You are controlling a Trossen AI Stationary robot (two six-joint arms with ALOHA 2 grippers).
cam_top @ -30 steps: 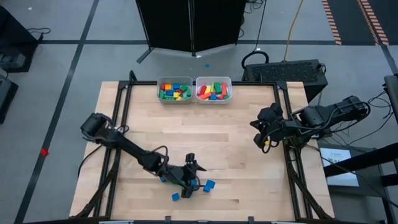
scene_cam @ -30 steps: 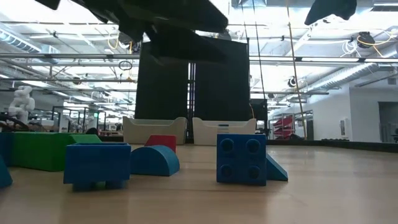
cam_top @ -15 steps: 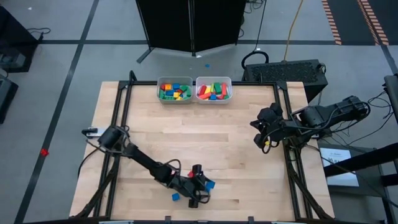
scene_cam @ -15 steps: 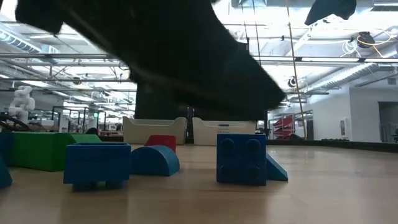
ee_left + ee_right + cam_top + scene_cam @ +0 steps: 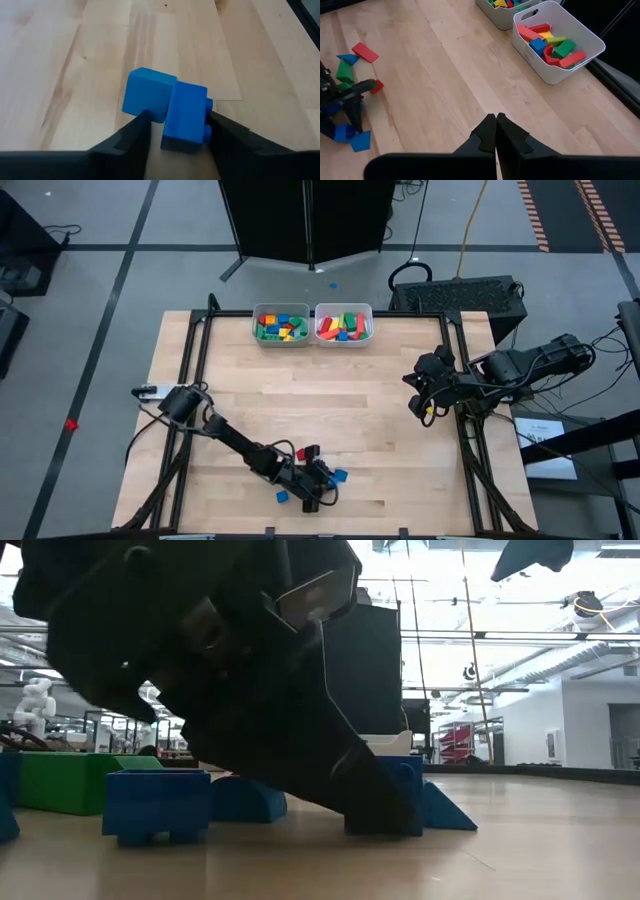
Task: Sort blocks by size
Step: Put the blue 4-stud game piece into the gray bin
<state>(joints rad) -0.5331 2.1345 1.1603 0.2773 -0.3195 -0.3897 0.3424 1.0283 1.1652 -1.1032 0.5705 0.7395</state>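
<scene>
My left gripper (image 5: 322, 478) is low at the table's near edge, open. Its fingers stand on either side of a blue studded block (image 5: 185, 119). A second blue block (image 5: 147, 95) lies against that one. More loose blocks lie around: a red one (image 5: 303, 452) and small blue ones (image 5: 282, 496). In the low view the arm hides most of the studded block (image 5: 408, 778). Beside it rests a blue wedge (image 5: 446, 812). My right gripper (image 5: 496, 120) is shut on nothing, raised over the table's right side (image 5: 422, 402). My left gripper comes at the blue studded block slanting down from the table's left. One finger (image 5: 227, 135) is right at the block's studded side (image 5: 208, 116); whether it touches, I cannot tell. The other finger (image 5: 132, 137) stands a little apart from the block's opposite side. The block rests on the table.
Two pale bins (image 5: 282, 336) (image 5: 344, 337) with coloured blocks stand side by side at the far edge. Left of the gripper lie a blue block (image 5: 155, 802), a blue half-round (image 5: 250, 798) and a green block (image 5: 65, 782). Bare wood lies between the bins and the loose blocks.
My left gripper has come down from above the loose blocks to the table top, shifting slightly toward the right and near edges. It now fills much of the low view's left half. Most blocks have stayed where they were, but the blue wedge has shifted slightly to the right.
</scene>
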